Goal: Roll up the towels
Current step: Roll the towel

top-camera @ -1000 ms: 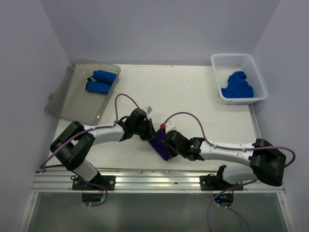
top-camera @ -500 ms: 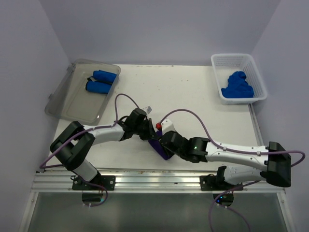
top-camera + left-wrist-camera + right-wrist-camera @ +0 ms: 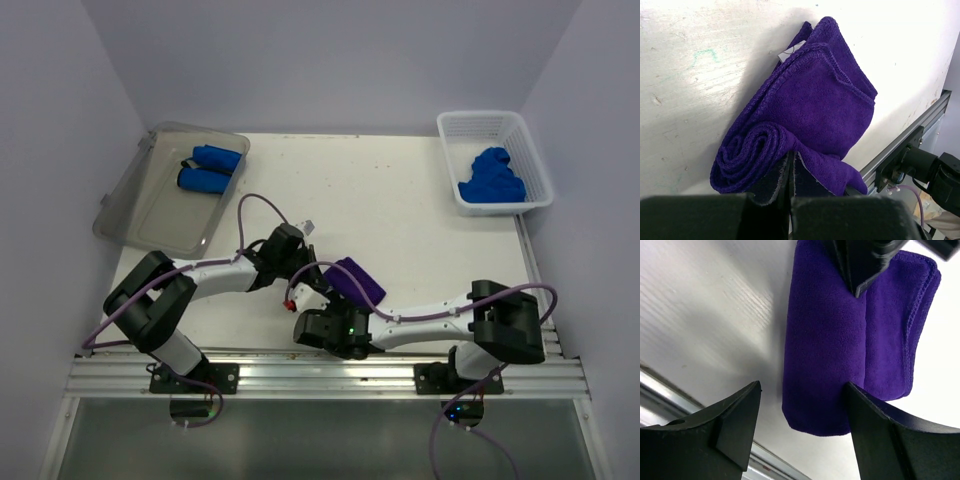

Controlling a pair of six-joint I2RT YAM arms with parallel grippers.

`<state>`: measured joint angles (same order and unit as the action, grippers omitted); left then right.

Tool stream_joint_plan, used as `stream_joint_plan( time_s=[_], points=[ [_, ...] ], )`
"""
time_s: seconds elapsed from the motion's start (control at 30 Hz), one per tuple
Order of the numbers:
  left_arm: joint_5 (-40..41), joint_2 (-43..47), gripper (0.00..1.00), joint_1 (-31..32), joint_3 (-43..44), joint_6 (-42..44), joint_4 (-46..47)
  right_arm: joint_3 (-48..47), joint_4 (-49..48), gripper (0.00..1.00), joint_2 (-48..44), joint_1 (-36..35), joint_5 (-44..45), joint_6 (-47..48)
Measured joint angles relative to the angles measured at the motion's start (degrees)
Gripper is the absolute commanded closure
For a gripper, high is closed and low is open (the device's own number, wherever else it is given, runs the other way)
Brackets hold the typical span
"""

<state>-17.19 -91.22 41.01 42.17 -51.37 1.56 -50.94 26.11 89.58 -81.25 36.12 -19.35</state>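
- The purple towel (image 3: 357, 279) lies partly rolled near the table's (image 3: 420, 220) 6 o'clock edge, and one flap looks loose.
- The left gripper (image 3: 791, 170) is pinched tight on the rolled end, probably so the roll cannot spring open.
- The right gripper (image 3: 802, 386) hangs over the towel with its jaws wide apart and holds nothing, maybe ready for a new hold.
- Two rolled blue towels (image 3: 208, 168) sit in the tray (image 3: 150, 215) at 10 o'clock.
- A blue heap (image 3: 490, 178) waits in the basket (image 3: 480, 125) at 2 o'clock.
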Motion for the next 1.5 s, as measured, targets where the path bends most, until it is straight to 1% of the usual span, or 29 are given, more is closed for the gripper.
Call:
stream_joint_plan(
  time_s=[0.13,0.23,0.27,0.3,0.33,0.4,0.43,0.5,0.53,0.57,0.6,0.73,0.83,0.9,0.93,1.13,1.4,1.5],
  points=[
    [0.02,0.0,1.0,0.0,0.02,0.0,-0.02,-0.26,-0.59,0.31,3.54,-0.28,3.04,0.57],
    [0.09,0.0,1.0,-0.02,0.13,0.02,-0.17,-0.26,-1.11,0.42,6.19,-0.42,5.97,0.76],
    [0.11,0.0,1.0,-0.02,0.15,0.02,-0.24,-0.24,-1.29,0.51,6.75,-0.46,6.97,0.81],
    [0.22,0.02,1.0,-0.02,0.15,0.02,-0.37,-0.22,-1.36,0.55,7.15,-0.46,8.07,0.9],
    [0.28,0.09,1.0,-0.02,0.15,0.02,-0.46,-0.13,-1.57,0.62,7.21,-0.46,8.63,0.87],
    [0.42,0.31,0.95,-0.07,0.15,0.04,-0.66,0.2,-2.16,0.64,7.06,-0.46,9.35,0.87],
    [0.48,0.55,0.88,-0.09,0.15,0.07,-0.9,0.66,-2.84,0.65,6.71,-0.44,9.38,0.92],
    [0.5,1.33,0.78,-0.11,0.15,0.2,-1.55,2.27,-4.79,0.66,5.16,-0.28,8.72,1.2],
    [0.48,1.99,0.66,-0.13,0.15,0.15,-1.99,3.32,-6.01,0.66,3.98,0.07,7.67,1.55],
    [0.44,2.82,0.59,-0.28,0.15,0.31,-2.6,4.55,-7.23,0.68,2.36,0.63,6.51,1.77],
    [0.11,3.78,0.48,-0.39,0.15,0.5,-3.04,5.9,-8.72,0.69,0.33,1.53,4.42,2.12],
    [-0.31,8.35,0.28,-1.9,0.17,1.46,-5.42,8.72,-12.28,0.73,-5.46,5.53,-4.11,2.27],
    [0.33,12.46,0.18,-4.28,0.15,1.81,-8.09,9.84,-14.97,0.74,-8.26,9.05,-11.17,1.92],
    [0.7,15.13,0.17,-5.9,0.15,2.14,-9.81,10.21,-15.89,0.74,-9.16,10.91,-15.41,1.44],
    [0.85,16.22,0.14,-6.47,0.07,2.23,-10.32,10.27,-16.26,0.74,-9.33,11.98,-17.7,1.16],
    [1.18,23.02,0.12,-7.98,-4.02,2.08,-10.82,10.97,-19.98,0.75,-9.38,16.57,-29.33,-1.01],
    [1.14,25.7,0.1,-8.0,-13.22,-1.4,-10.19,12.94,-24.57,0.74,-9.38,21.38,-41.27,-5.14],
    [1.18,27.5,0.05,-8.0,-14.84,-2.36,-10.16,13.6,-25.86,0.74,-9.29,23.47,-44.92,-6.82]
  ],
)
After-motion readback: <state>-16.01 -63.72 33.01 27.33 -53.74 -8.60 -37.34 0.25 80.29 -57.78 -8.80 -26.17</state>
